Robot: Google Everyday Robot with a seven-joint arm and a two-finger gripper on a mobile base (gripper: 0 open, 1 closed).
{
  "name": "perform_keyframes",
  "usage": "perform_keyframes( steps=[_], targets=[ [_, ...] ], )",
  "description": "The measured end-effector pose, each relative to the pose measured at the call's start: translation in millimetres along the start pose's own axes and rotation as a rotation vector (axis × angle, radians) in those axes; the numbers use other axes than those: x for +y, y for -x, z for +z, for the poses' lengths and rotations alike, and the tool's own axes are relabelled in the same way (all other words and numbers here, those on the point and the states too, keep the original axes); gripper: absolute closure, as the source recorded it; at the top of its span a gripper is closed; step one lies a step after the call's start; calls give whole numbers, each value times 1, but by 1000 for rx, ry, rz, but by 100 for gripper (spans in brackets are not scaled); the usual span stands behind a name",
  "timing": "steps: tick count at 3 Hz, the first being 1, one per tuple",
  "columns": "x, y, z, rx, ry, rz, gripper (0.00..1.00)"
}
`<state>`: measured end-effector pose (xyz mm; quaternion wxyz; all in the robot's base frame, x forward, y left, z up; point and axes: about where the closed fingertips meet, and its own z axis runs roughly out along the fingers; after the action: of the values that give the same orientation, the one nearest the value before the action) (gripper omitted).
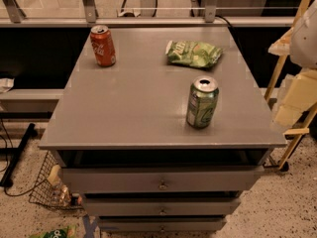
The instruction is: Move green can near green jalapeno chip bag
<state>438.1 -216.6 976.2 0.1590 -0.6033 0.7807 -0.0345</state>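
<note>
The green can (202, 102) stands near the worktop's (124, 108) front-right corner. The claw (296, 100) hangs beyond the right edge, clear of it; I cannot tell its state.

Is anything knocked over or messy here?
On the table, no: the green can and red can stand upright, the green jalapeno chip bag lies flat. The gripper hangs off the right edge. On the floor a wire basket sits tilted beside the drawers.
</note>
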Motion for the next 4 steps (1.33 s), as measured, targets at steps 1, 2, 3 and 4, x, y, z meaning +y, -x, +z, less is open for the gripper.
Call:
perform_keyframes(
  steps=[1,2,3,4],
  targets=[
    [0,0,0,0,0,0,0],
    [-5,11,11,-66,24,-13,0],
    [-10,29,29,-164,61,-38,0],
    [-17,53,50,-311,109,-65,0]
  ],
)
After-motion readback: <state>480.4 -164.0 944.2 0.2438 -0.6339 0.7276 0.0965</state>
